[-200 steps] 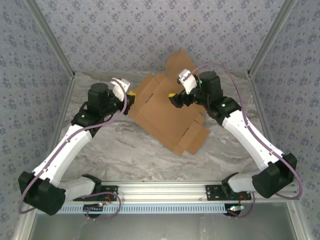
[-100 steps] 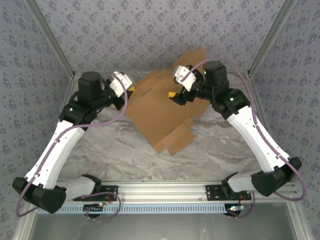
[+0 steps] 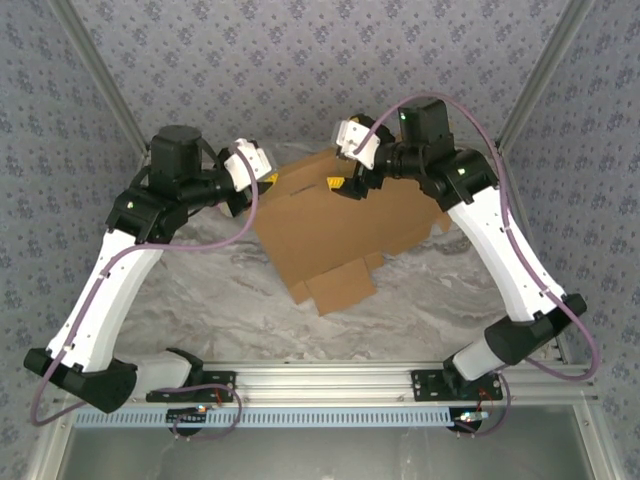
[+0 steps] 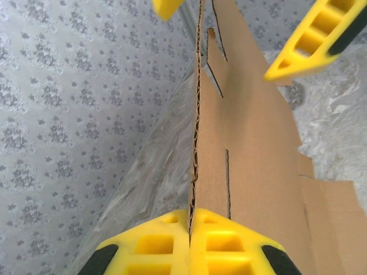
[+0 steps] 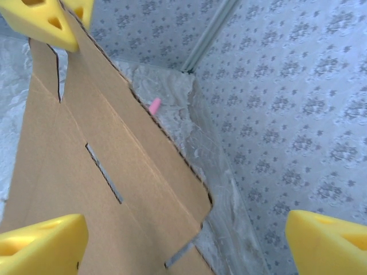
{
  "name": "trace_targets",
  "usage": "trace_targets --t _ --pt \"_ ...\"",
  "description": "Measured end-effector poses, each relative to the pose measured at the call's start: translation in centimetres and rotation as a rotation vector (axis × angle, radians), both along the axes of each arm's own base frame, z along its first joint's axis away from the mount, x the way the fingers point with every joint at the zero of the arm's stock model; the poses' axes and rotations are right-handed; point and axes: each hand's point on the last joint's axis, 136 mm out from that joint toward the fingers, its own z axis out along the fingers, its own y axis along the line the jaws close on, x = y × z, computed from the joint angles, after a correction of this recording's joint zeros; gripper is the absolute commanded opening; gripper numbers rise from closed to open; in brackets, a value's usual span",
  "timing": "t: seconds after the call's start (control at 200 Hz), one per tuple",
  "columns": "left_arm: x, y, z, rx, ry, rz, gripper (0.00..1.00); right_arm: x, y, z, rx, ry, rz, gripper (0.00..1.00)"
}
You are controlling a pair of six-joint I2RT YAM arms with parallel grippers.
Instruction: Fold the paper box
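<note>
The paper box (image 3: 340, 230) is a flat brown die-cut cardboard sheet with slots and flaps, held tilted above the table near the back wall. My left gripper (image 3: 264, 182) is shut on its left edge; in the left wrist view the yellow fingers (image 4: 223, 240) pinch the corrugated edge of the paper box (image 4: 252, 149). My right gripper (image 3: 338, 186) stands open at the sheet's upper edge. In the right wrist view the right gripper (image 5: 183, 246) has its jaws wide apart, one finger over the paper box (image 5: 86, 189), the other off its edge.
A small pink stick (image 5: 155, 105) lies on the marbled table cover near the back corner. Patterned walls and metal corner posts (image 3: 530, 90) close in the back and sides. A metal rail (image 3: 330, 380) runs along the near edge.
Both arms have risen and moved toward the back wall. The cardboard sheet has lifted off the table and turned, its lower flaps swinging left. The left grip stays shut, the right jaws stay open.
</note>
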Motion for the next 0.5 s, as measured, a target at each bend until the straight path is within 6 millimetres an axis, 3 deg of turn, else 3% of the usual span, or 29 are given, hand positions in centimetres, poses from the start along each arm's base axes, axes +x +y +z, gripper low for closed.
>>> trace_targets --t 0.105,0.5 --pt "-0.7 -0.2 0.4 0.009 -0.006 -0.027 0.0 0.1 0.7 -0.6 -0.02 0.034 0.046 0.84" --pt "-1.5 -0.3 1.1 0.04 -0.037 -0.061 0.0 -1.7 1.8 -1.8 -0.064 0.129 0.194 0.36"
